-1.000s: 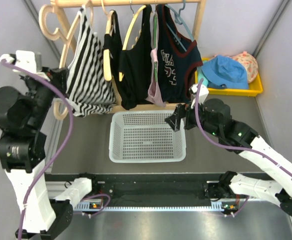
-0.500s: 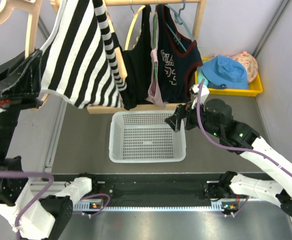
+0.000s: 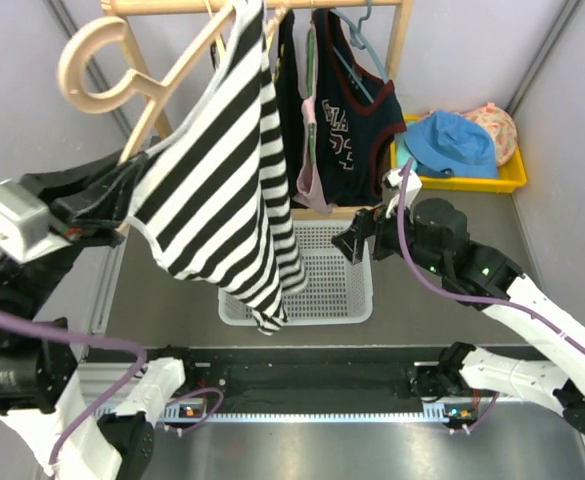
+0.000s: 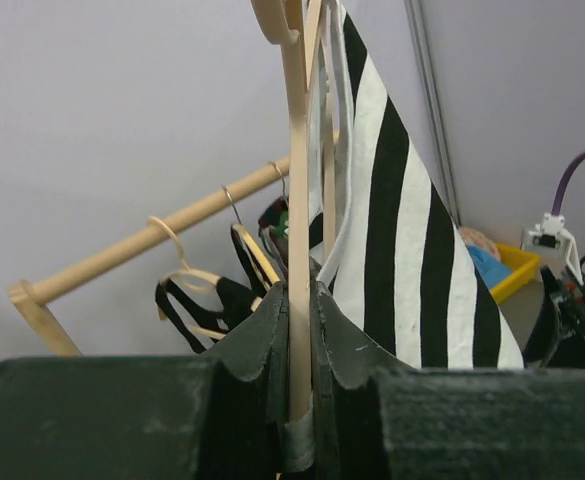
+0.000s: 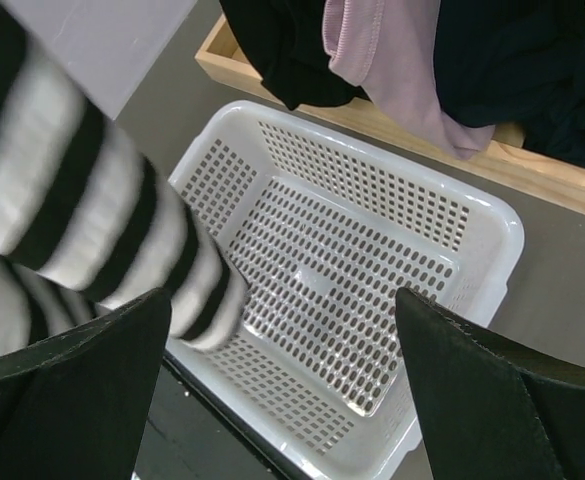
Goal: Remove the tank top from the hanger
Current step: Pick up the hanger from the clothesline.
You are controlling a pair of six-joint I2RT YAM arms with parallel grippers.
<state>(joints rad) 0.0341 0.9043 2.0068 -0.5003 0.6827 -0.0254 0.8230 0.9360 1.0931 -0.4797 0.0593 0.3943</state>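
A black-and-white striped tank top (image 3: 222,190) hangs on a pale wooden hanger (image 3: 122,75), lifted off the rail and tilted, with its hem over the white basket (image 3: 347,290). My left gripper (image 3: 122,195) is shut on the hanger's lower bar; in the left wrist view the wooden bar (image 4: 297,300) is clamped between the jaws, the striped top (image 4: 412,270) to its right. My right gripper (image 3: 357,240) is open and empty above the basket's right side. In the right wrist view the striped fabric (image 5: 92,220) hangs at the left over the basket (image 5: 472,300).
A wooden clothes rack (image 3: 397,60) at the back holds a black top (image 3: 287,110), a pink one (image 3: 312,170) and a dark navy tank top (image 3: 357,120). A yellow bin (image 3: 507,175) with a blue hat (image 3: 457,145) stands at the back right.
My left arm has swung the hanger with the striped top rightward and forward, so the top now hangs over the basket. The right arm has not moved.
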